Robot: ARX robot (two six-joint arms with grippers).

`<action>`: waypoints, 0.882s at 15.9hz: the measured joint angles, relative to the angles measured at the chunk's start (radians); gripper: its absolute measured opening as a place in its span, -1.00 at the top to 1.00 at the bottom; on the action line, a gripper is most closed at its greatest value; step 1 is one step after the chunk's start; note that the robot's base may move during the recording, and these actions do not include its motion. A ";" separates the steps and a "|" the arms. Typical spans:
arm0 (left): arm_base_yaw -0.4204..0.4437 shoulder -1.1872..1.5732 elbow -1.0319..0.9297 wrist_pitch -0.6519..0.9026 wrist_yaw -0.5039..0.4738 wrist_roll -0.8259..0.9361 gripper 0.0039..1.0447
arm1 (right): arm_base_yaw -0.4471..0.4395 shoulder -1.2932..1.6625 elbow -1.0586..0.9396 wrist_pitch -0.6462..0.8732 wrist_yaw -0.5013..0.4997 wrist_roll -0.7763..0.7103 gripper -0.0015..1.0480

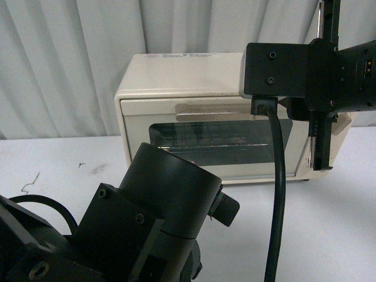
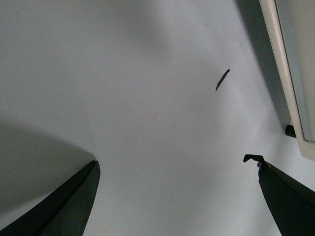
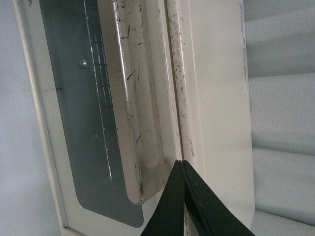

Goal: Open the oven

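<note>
Oven (image 1: pixel 176 76) sits at the back of the tabletop (image 1: pixel 329 223), door shut. Right end effector (image 3: pixel 183 164) is pinched closed on nothing, tips at the seam beside the handle (image 3: pixel 142 123); left end effector (image 2: pixel 174 162) gapes empty. Risk: those tips skid off, or shove the oven backward.

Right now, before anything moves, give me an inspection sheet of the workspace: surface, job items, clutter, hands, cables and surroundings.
Surface: white table with a few dark marks.
Job's things: oven upright on the table; door looks closed; bar handle scratched.
Clutter: nothing seen.
Hands: left hand open over bare table beside the oven; right hand shut, tips at the seam between door and oven body, next to the handle.
Cables: black cable hangs from the right arm across the oven front.
Surroundings: pale curtain behind.
</note>
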 joint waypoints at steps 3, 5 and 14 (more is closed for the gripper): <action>0.000 0.000 0.000 0.000 0.000 0.000 -0.88 | -0.003 0.012 0.001 0.005 -0.004 0.021 0.96; 0.000 0.000 0.000 0.000 0.000 0.000 -0.88 | -0.010 0.024 0.000 0.008 -0.008 0.028 0.96; 0.000 0.000 0.000 0.000 0.000 0.000 -0.88 | -0.013 0.014 -0.018 -0.021 -0.031 0.118 0.96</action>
